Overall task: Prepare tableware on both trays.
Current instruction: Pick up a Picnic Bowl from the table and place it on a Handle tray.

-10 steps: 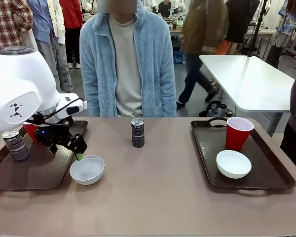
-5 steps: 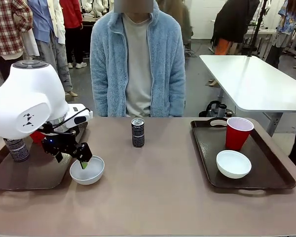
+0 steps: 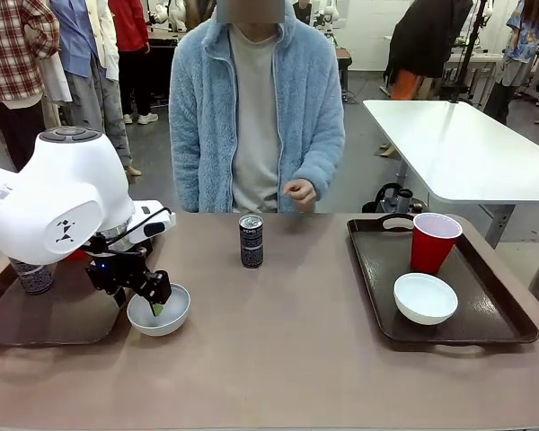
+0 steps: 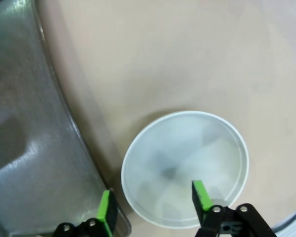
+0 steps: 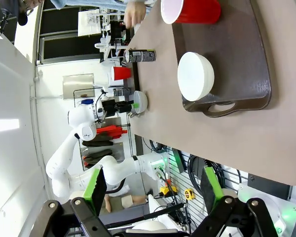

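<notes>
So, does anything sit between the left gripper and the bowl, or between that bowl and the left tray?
Nothing visible does. The left gripper straddles the rim of the white bowl, one finger inside. The left tray lies right beside the bowl, its near part bare; only its raised rim must be cleared.

I see bright, even overhead light in the front view; soft shadows sit under the bowl. My left wrist view is blurry, its tray washed grey by glare. Right wrist view bends at edges.
</notes>
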Available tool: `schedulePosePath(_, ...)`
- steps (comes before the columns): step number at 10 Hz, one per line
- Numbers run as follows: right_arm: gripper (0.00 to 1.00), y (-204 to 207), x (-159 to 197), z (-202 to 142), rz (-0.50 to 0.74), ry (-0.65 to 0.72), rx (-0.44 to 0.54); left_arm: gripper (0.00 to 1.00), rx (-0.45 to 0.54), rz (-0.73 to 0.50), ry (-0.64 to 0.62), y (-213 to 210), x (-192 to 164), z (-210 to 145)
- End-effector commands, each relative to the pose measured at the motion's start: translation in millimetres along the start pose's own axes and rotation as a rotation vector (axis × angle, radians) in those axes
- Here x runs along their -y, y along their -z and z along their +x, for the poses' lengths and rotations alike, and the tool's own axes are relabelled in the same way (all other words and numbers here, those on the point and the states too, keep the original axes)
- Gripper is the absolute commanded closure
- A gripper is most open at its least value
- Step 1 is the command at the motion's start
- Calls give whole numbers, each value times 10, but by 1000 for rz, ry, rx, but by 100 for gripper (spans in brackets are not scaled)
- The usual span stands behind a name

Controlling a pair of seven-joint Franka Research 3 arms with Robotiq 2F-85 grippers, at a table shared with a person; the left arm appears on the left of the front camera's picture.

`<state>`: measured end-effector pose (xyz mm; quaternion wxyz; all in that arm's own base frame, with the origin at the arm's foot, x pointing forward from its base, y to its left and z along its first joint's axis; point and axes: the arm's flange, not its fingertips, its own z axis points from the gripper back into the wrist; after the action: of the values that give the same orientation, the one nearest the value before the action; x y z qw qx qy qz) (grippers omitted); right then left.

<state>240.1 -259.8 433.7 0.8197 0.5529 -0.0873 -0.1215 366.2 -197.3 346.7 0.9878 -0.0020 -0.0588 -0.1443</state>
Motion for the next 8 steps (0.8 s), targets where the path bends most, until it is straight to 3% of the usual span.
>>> schedulePosePath(1, 0, -5, 2, -23, 8, -14, -4, 39, 17, 29, -54, 60, 63, 19)
schedulePosePath(8, 0, -5, 2, -23, 8, -14, -4, 100, 13, 35, -60, 26, 50, -1)
